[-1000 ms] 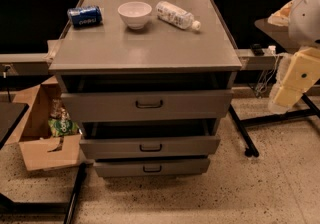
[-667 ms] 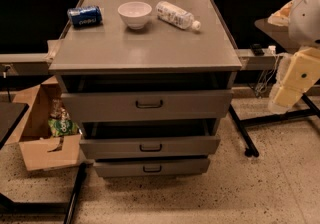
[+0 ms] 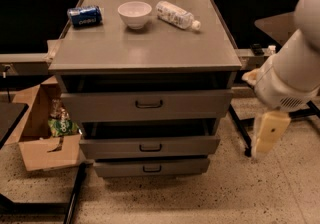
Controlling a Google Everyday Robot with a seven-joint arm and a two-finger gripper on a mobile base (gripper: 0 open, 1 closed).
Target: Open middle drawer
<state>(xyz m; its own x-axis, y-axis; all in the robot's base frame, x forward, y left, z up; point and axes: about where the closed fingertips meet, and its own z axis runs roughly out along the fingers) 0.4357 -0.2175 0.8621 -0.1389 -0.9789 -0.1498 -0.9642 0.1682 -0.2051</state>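
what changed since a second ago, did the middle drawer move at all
The arm dropped and came nearer the cabinet; the pincer now hangs level with the middle drawer, to its right in the view, not touching it. The drawer itself has not moved, nor the blue can, white bowl and plastic bottle on top.
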